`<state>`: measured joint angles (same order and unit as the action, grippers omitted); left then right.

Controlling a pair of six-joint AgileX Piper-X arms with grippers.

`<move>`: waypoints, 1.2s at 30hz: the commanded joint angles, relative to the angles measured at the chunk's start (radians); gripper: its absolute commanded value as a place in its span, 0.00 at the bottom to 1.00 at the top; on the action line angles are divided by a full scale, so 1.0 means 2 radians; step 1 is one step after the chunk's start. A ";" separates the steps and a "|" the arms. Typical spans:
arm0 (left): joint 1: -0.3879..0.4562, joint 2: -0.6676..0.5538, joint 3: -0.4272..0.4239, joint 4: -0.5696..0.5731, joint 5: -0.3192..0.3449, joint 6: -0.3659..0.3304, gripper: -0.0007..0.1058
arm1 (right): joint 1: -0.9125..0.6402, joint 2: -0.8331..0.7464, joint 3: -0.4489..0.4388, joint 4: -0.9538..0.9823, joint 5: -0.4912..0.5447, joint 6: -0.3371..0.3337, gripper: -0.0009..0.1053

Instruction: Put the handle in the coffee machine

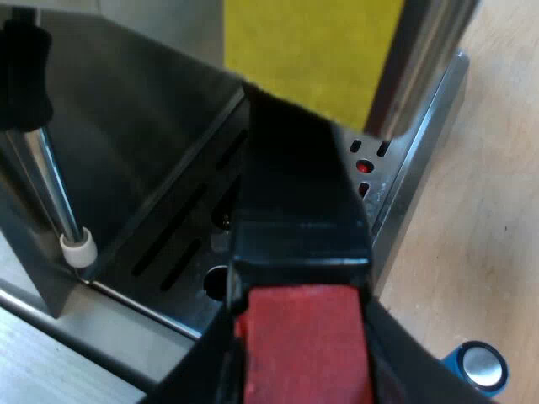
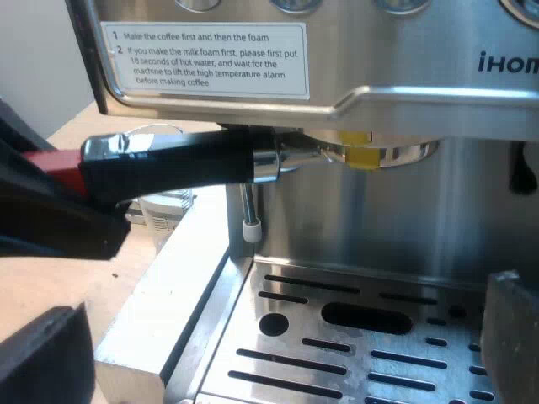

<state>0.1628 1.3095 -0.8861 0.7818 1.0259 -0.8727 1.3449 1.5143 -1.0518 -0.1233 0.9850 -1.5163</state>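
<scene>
The metal holder (image 2: pixel 370 153) sits up under the espresso machine's (image 2: pixel 421 76) front. Its dark handle (image 2: pixel 181 157) sticks out sideways, level, ending in red (image 2: pixel 50 162). My left gripper (image 2: pixel 59 210) is shut on that red end. From close up, the black handle (image 1: pixel 295 194) and red end (image 1: pixel 303 345) lie between my left gripper's (image 1: pixel 303 370) fingers (image 1: pixel 202 370), above the drip tray (image 1: pixel 168 252). My right gripper (image 2: pixel 282 337) hangs open in front of the machine, holding nothing, below and apart from the handle.
The steam wand (image 2: pixel 249 210) with its white tip (image 1: pixel 77 248) hangs by the tray's edge. A measuring glass (image 2: pixel 164 209) stands behind the handle. A blue tamper (image 1: pixel 482 369) lies on the wooden table beside the machine. A yellow tag (image 2: pixel 364 156) marks the holder's seat.
</scene>
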 commanded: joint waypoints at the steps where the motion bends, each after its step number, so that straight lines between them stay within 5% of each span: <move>1: -0.002 -0.016 -0.032 -0.034 0.104 -0.015 0.01 | -0.002 -0.003 0.000 0.001 -0.001 -0.007 0.90; 18: -0.002 -0.016 -0.036 -0.019 0.104 -0.013 0.01 | -0.016 0.012 0.001 0.003 -0.001 -0.002 0.87; 24: -0.002 -0.016 -0.036 -0.019 0.104 -0.013 0.01 | -0.024 0.036 0.001 -0.001 -0.001 -0.002 0.46; 27: -0.002 -0.016 -0.036 -0.019 0.104 -0.013 0.01 | -0.032 0.048 0.001 -0.009 -0.001 -0.002 0.34; 36: -0.002 -0.016 -0.036 -0.019 0.104 -0.013 0.01 | -0.061 0.070 0.001 -0.005 -0.002 -0.012 0.32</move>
<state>0.1628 1.3095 -0.9123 0.8233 1.0018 -0.8658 1.2247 1.6590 -1.0518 -0.1296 0.9764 -1.5296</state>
